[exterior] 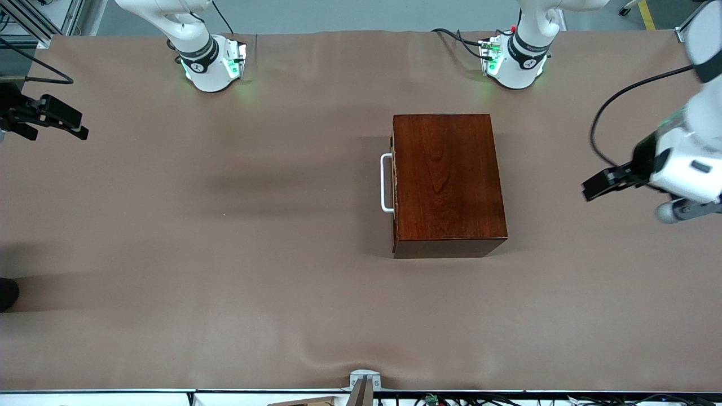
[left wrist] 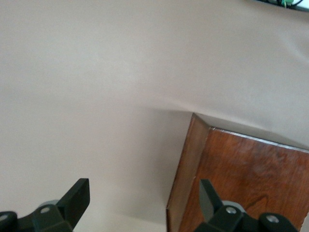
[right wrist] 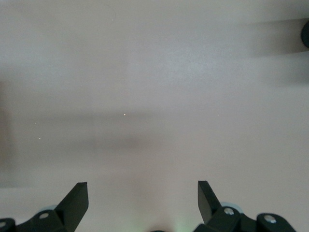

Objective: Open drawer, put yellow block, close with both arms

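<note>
The dark mahogany box (exterior: pixel 448 180) stands on the brown table, toward the left arm's end. Its drawer is shut; only the white U-shaped handle (exterior: pixel 386 183) shows, on the side facing the right arm's end. The yellow block is out of view in every frame. My left gripper (exterior: pixel 589 190) is open and empty, up in the air over the table's left-arm end, beside the box. Its wrist view shows a corner of the box (left wrist: pixel 251 183) past its open fingers (left wrist: pixel 77 193). My right gripper (exterior: pixel 79 127) is open and empty over the table's right-arm end, with only bare table under it (right wrist: pixel 143 193).
The two arm bases (exterior: pixel 214 62) (exterior: pixel 516 56) stand along the table edge farthest from the front camera. A dark object (exterior: pixel 7 293) lies at the right-arm end's edge. A grey bracket (exterior: pixel 364 383) sits at the edge nearest the front camera.
</note>
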You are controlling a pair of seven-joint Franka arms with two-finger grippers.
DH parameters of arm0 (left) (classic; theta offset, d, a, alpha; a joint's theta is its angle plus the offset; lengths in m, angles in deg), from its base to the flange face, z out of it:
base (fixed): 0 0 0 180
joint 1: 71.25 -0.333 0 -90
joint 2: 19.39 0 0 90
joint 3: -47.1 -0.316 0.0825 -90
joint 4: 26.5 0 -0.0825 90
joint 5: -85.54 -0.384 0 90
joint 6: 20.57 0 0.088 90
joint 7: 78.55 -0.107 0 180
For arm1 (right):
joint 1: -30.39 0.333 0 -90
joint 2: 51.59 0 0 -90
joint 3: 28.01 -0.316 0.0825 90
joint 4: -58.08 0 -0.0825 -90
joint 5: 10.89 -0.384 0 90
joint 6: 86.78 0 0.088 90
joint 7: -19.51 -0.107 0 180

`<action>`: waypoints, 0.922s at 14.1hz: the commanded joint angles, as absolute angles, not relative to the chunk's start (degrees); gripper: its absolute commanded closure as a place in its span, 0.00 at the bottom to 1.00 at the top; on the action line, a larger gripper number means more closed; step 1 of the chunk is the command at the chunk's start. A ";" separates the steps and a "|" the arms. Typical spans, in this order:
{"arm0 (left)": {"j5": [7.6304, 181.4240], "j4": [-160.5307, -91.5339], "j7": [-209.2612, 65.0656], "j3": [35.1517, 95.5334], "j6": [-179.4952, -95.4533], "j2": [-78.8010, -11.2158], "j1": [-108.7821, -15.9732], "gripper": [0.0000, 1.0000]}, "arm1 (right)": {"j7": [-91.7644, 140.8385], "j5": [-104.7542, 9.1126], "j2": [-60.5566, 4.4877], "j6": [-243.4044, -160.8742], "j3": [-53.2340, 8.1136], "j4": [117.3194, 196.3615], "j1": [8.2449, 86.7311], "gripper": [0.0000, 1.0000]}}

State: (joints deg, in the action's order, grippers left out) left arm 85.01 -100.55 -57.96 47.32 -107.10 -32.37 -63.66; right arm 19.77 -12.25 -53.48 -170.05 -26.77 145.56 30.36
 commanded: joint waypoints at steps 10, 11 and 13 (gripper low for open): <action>85.71 -122.21 -70.37 54.75 -109.79 -12.80 -72.57 0.00 | 18.98 -12.56 -53.17 -169.14 -27.22 144.48 29.77 0.00; 85.54 -122.30 -70.37 54.75 -109.00 -11.93 -72.40 0.00 | 19.15 -12.56 -53.17 -169.14 -27.22 144.48 29.69 0.00; 85.53 -122.21 -70.55 54.66 -108.64 -11.39 -71.87 0.00 | 18.89 -12.56 -53.17 -169.14 -27.22 144.48 29.86 0.00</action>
